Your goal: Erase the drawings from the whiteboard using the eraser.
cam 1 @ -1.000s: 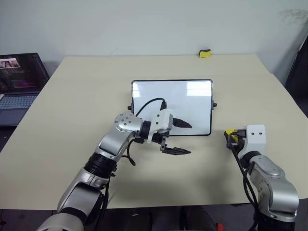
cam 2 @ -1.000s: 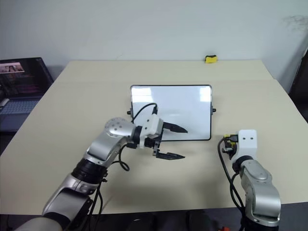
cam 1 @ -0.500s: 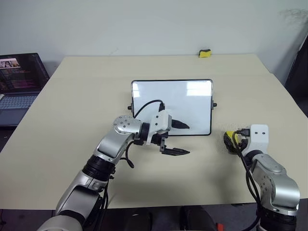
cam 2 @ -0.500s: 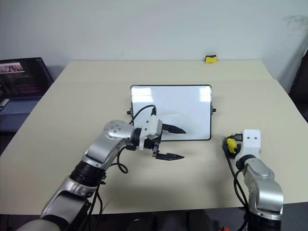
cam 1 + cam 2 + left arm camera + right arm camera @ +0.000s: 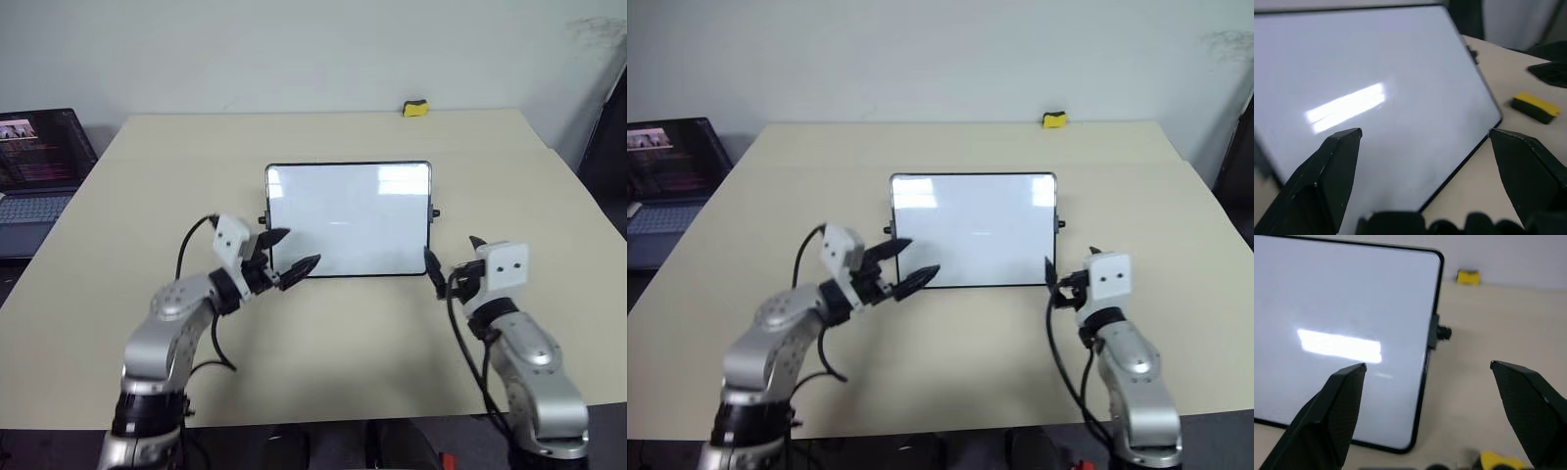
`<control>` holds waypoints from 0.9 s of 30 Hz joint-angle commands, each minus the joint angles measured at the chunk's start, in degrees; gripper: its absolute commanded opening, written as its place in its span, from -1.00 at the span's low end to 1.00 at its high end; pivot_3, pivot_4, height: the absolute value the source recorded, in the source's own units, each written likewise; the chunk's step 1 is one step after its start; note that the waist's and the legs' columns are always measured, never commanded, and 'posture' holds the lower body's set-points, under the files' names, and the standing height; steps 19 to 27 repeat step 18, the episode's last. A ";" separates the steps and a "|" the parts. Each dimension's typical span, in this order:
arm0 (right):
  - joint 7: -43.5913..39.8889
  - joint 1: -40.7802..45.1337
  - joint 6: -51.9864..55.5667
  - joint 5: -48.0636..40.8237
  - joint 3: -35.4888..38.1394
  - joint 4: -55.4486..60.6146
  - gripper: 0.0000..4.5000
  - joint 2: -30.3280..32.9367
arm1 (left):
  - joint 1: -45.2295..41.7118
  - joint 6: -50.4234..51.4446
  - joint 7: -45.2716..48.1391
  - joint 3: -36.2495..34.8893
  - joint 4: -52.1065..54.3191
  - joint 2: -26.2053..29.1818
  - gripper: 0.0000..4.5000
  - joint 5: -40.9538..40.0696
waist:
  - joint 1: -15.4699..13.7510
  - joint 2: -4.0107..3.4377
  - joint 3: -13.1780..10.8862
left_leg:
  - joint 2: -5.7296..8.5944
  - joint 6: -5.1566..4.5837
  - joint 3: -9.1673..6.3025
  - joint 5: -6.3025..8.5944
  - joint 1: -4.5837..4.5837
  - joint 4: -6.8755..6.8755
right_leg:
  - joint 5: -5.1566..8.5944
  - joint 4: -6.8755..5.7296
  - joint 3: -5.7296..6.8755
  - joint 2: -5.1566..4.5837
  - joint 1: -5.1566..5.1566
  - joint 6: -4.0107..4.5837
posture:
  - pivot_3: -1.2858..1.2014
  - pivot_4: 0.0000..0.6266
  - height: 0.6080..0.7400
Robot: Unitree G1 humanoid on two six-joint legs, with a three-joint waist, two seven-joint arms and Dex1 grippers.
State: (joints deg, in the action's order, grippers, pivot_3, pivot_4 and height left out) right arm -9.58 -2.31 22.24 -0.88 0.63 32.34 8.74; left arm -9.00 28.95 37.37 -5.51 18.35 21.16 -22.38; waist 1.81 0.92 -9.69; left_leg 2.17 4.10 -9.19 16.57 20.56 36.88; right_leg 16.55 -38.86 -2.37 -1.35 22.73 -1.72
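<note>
I read no brand or writing anywhere; the laptop (image 5: pixel 39 166) screen at the tabletop's (image 5: pixel 323 338) nine o'clock edge is too small to make out. The whiteboard (image 5: pixel 348 217) lies at the centre, its face plain white with glare and no drawings I can see. My left pincer (image 5: pixel 291 257) hovers at the board's seven o'clock corner, fingers apart and empty. My right pincer (image 5: pixel 453 257) sits at its five o'clock corner, also spread wide, holding nothing. The eraser (image 5: pixel 1536 106) rests on the tabletop just beside that corner, mostly hidden by the right wrist in the head views. Another yellow block (image 5: pixel 415 108) sits at the twelve o'clock edge, with open tabletop all round the board.
</note>
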 commanded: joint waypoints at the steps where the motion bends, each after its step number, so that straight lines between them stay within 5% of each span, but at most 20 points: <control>1: 1.58 -5.79 -11.26 1.76 -0.44 -1.54 0.97 -0.70 | 2.57 -2.12 -9.81 -1.85 6.24 -3.43 1.00 3.16 | -0.71 0.05 0.00 | 0.02 0.00 -0.01 0.00 0.06 0.05 | 0.00 0.00 0.04 0.00 0.00 0.00 | 0.03 -0.52 1.00; 12: -0.21 -15.79 -14.41 -5.45 3.91 -1.25 0.97 -1.61 | 7.84 -5.53 -18.71 -3.37 6.25 -5.02 1.00 7.35 | -1.24 0.01 0.01 | -0.02 -0.13 0.09 0.07 -0.19 0.04 | 0.17 -0.01 0.02 0.06 -0.21 -0.25 | 0.03 -0.52 1.00; 27: -1.09 -14.07 -12.47 -6.21 3.96 -0.96 0.97 0.08 | 6.61 -6.64 -20.33 -2.82 5.43 -5.64 1.00 7.98 | -1.25 0.01 0.00 | -0.01 -0.13 0.12 0.07 -0.29 0.05 | 0.18 0.03 0.01 0.05 -0.36 -0.26 | 0.03 -0.52 1.00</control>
